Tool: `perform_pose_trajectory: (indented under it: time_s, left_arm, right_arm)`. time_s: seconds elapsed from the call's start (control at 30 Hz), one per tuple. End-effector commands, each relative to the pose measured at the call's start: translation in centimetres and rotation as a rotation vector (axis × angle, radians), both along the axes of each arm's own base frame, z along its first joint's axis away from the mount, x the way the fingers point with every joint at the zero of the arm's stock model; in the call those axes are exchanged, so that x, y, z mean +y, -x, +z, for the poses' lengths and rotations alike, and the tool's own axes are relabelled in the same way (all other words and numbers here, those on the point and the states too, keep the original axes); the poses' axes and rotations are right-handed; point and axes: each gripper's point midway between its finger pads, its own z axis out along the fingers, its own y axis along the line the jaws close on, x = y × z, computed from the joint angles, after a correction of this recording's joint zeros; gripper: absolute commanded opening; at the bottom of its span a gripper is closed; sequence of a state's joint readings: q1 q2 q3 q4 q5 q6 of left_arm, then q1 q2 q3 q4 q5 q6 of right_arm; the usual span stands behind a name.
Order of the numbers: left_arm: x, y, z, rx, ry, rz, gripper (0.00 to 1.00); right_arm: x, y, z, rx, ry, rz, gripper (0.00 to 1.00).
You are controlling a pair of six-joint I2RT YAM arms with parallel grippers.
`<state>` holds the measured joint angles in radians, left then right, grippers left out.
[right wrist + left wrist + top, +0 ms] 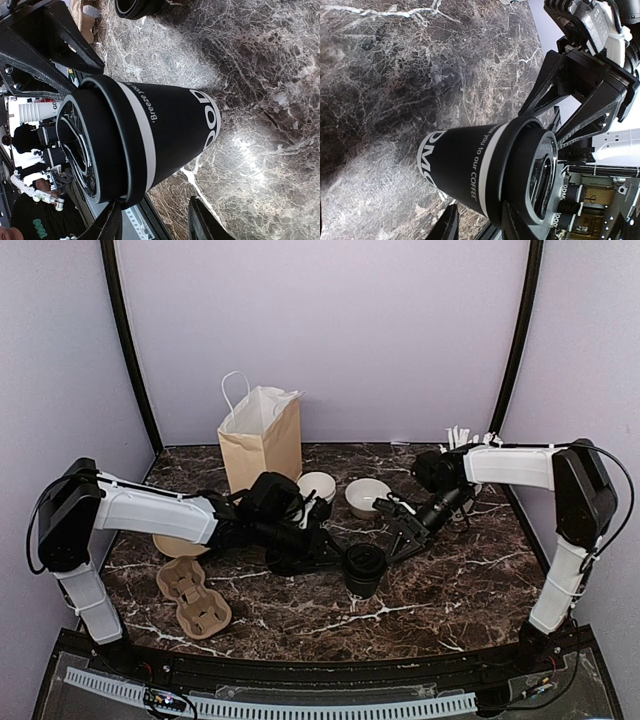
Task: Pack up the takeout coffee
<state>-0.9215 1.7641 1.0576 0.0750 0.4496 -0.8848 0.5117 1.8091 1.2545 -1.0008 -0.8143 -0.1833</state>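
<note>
Dark marble table [480, 590] under lilac walls [330, 330], and the left gripper [333, 558] is reaching in with jaws standing apart, nothing clamped that I can see, while the right gripper [398, 540] is facing it from the right, jaws spread too. Standing upright between them, mid-table, is the lidded coffee cup [364, 568], so the pair are probably bracketing it to steady it for a grasp. Near left, the cardboard carrier [195, 598] is lying flat and the paper bag [262, 445] is standing open at the far side, likely waiting to receive it.
</note>
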Motion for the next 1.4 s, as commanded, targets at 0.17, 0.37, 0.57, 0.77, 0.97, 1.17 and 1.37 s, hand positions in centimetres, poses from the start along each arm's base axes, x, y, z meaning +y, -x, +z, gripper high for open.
perform_pose_trajectory:
  time_s: [0.17, 0.37, 0.57, 0.77, 0.97, 1.17, 1.37]
  left_arm:
    - [0.8, 0.5, 1.2, -0.148, -0.177, -0.025, 0.38]
    - [0.0, -0.9, 8.9, -0.294, -0.051, 0.004, 0.54]
    - [2.8, -2.3, 11.8, -0.408, -0.087, 0.097, 0.63]
    - [7.9, -4.2, 12.7, -0.480, -0.169, 0.247, 0.66]
    - [9.5, -4.1, 13.1, -0.491, -0.164, 0.287, 0.67]
    - [9.9, -3.9, 12.3, -0.483, -0.179, 0.282, 0.67]
    - [9.9, -3.9, 11.6, -0.474, -0.179, 0.278, 0.67]
  right_arm:
    - [-0.4, -3.2, 4.1, -0.320, 0.009, 0.086, 0.53]
    - [-0.3, -3.3, 9.6, -0.515, -0.086, 0.157, 0.73]
    - [0.3, -2.3, 11.5, -0.832, -0.108, 0.366, 0.90]
    - [2.9, -0.2, 9.6, -1.051, -0.032, 0.593, 0.98]
    - [4.6, 0.1, 7.2, -0.982, -0.008, 0.651, 0.99]
    - [5.6, 0.0, 5.7, -0.932, 0.006, 0.672, 0.99]
    - [6.0, 0.6, 4.4, -0.865, 0.008, 0.701, 0.96]
